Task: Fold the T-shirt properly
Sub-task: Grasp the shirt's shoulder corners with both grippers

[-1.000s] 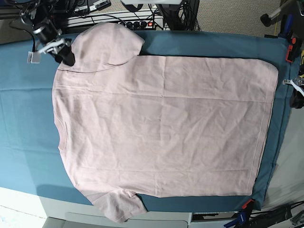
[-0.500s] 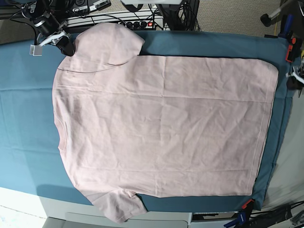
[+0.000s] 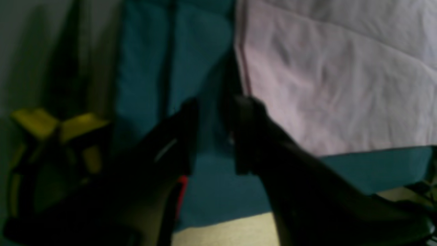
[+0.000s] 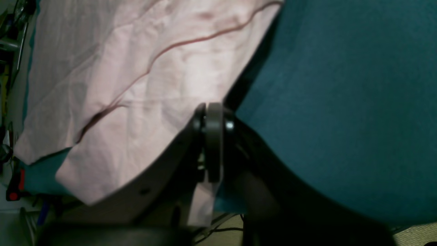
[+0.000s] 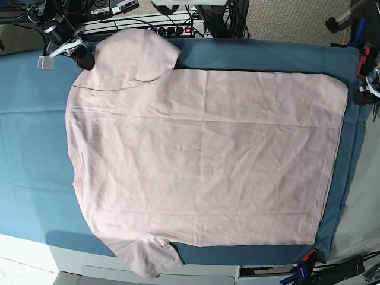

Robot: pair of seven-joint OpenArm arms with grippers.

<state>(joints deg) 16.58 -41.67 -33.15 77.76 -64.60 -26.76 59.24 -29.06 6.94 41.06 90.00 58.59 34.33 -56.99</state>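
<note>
Across the teal table cloth (image 5: pixel 29 136) the pink T-shirt (image 5: pixel 202 160) is spread flat, plain side up; no fold is made. At ten o'clock the right claw (image 4: pixel 212 112) is pinched shut on a sleeve edge. At three o'clock the left claw (image 3: pixel 213 114) is parted, empty.

Teal cloth (image 5: pixel 35 119) spread over the worktop, clipped by an orange-and-black clamp (image 5: pixel 307 256) at the near corner; power strip (image 5: pixel 172 29) and cables (image 5: pixel 107 9) behind.
</note>
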